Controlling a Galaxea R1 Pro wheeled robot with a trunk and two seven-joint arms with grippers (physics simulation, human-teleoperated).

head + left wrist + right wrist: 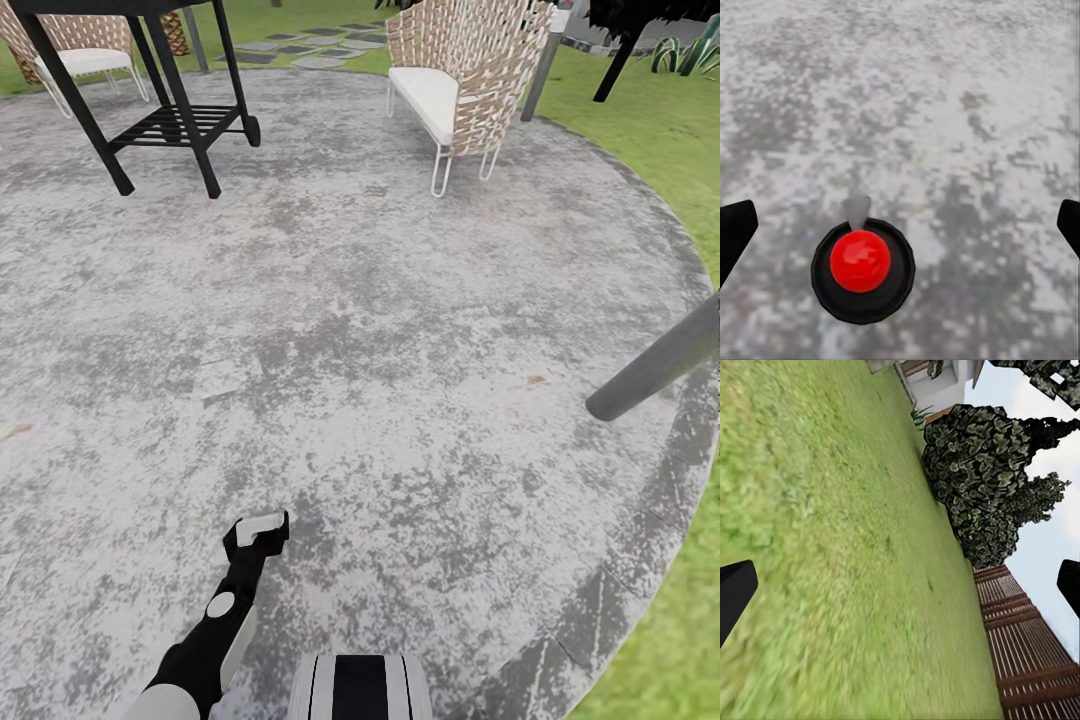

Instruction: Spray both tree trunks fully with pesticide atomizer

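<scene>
Your left gripper (900, 225), fingers spread wide and empty, hangs above the small dark red-capped pesticide atomizer (862, 270) standing ungrasped on the mottled grey paved floor (380, 300); no spraying shows.

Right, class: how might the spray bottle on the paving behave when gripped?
The spray bottle looks round from above, so it may twist or slip when squeezed. It seems small and upright, so a sideways nudge could probably tip it.
</scene>
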